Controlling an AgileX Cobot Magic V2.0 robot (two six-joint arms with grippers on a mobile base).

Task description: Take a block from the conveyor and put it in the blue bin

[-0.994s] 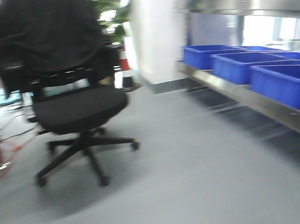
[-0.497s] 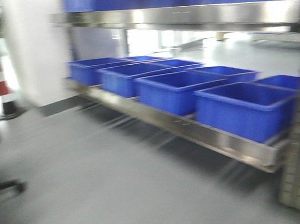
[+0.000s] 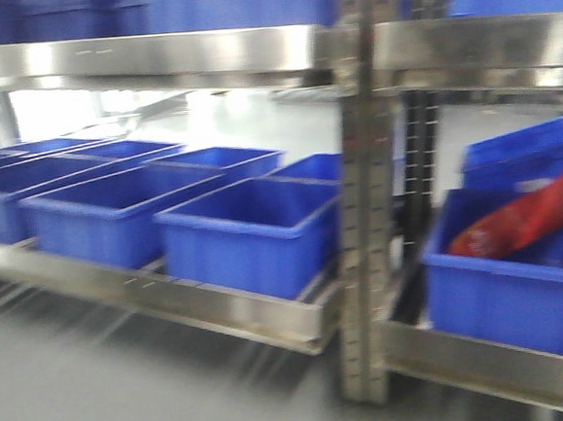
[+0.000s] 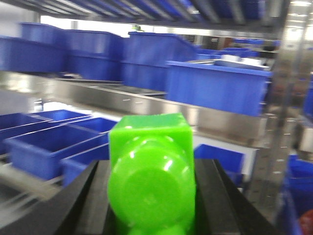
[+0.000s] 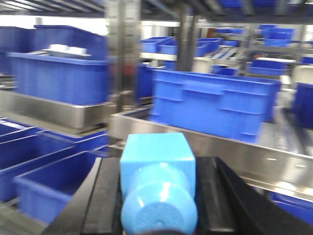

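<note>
The bright green plastic block (image 4: pixel 151 171) is showing white glints. The light blue plastic block (image 5: pixel 157 181) is looking plain. Deep blue plastic bins (image 3: pixel 250 244) are contrasting with silver shelving (image 3: pixel 360 214).

I can read no text, label, brand or number anywhere; the blue bins (image 3: pixel 249 233) and steel shelving (image 3: pixel 363 194) look blurred and unmarked.

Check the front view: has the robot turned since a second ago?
Yes. It swung right: the fixed blue bins slid left in view, and the shelf upright appeared.
</note>
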